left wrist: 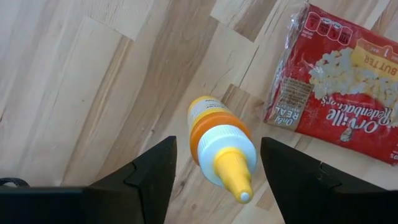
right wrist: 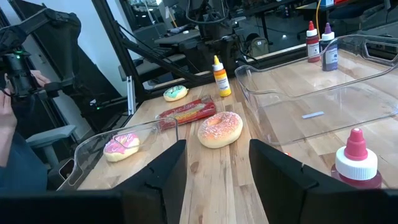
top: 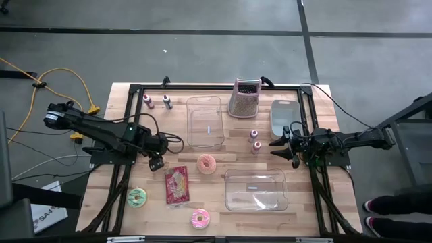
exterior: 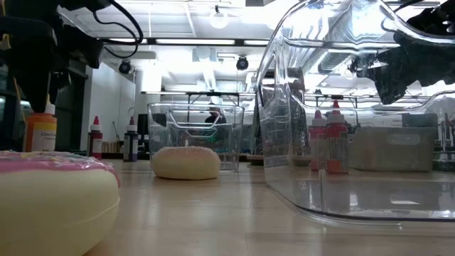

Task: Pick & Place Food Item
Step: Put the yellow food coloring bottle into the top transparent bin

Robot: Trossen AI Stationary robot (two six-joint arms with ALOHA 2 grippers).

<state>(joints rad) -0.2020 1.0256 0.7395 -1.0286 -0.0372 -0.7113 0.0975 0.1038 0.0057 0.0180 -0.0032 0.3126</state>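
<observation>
The light wooden worktop (top: 135, 108) carries everything. Near its front right corner lies a large clear plastic tray (top: 256, 190); a second clear plastic tray (top: 204, 121) lies toward the back edge, at the middle. Beside that one, at the back edge, stands a pink-topped metal box grater (top: 244, 98), and a grey rectangular container (top: 283, 116) lies toward the right edge.

The left gripper (top: 156, 163) hangs near the left edge with its fingers about half open, empty, directly above an upright orange squeeze bottle with a yellow cap (left wrist: 219, 148). Just beside the bottle lies a flat red popcorn packet (top: 177, 184). The right gripper (top: 286, 146) hangs near the right edge, between the grey container and the front tray, fingers apart and holding nothing.

A sugar-sprinkled beige doughnut (top: 206, 164) lies near the worktop's middle. A pink-iced doughnut (top: 200, 218) lies at the front edge and a green-iced doughnut (top: 137, 196) near the front left corner. Two small red-capped bottles (top: 255, 140) stand between the trays, and two more small bottles (top: 157, 102) toward the back left.
</observation>
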